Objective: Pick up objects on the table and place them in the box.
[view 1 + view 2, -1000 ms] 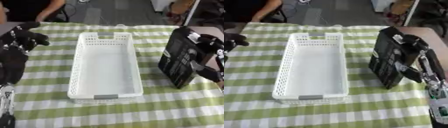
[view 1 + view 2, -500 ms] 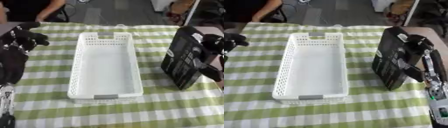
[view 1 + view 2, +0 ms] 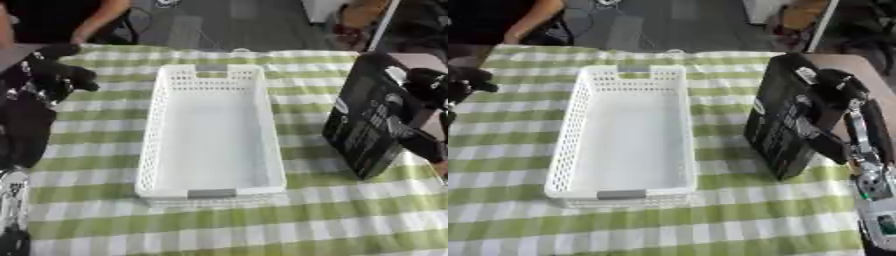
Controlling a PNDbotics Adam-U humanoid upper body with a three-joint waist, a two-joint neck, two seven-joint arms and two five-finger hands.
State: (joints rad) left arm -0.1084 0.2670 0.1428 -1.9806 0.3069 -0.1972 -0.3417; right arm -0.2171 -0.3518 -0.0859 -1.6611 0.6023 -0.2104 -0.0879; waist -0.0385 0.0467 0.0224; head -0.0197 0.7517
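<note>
A white perforated box [image 3: 213, 129] lies lengthwise in the middle of the green checked table, with nothing inside. To its right a tall black packet [image 3: 785, 118] with white print stands tilted, its lower corner near the cloth. My right hand [image 3: 836, 93] grips it from the right side, fingers and thumb curled round its upper and lower edge. My left hand [image 3: 48, 75] hovers at the far left over the table's edge, fingers loosely curled, holding nothing.
The green and white checked cloth [image 3: 227, 220] covers the table. A person sits beyond the far edge at upper left. A brown surface [image 3: 850, 65] shows past the table's right edge.
The black packet has tipped a little more upright and shifted slightly right in my right hand. The left hand has stayed put.
</note>
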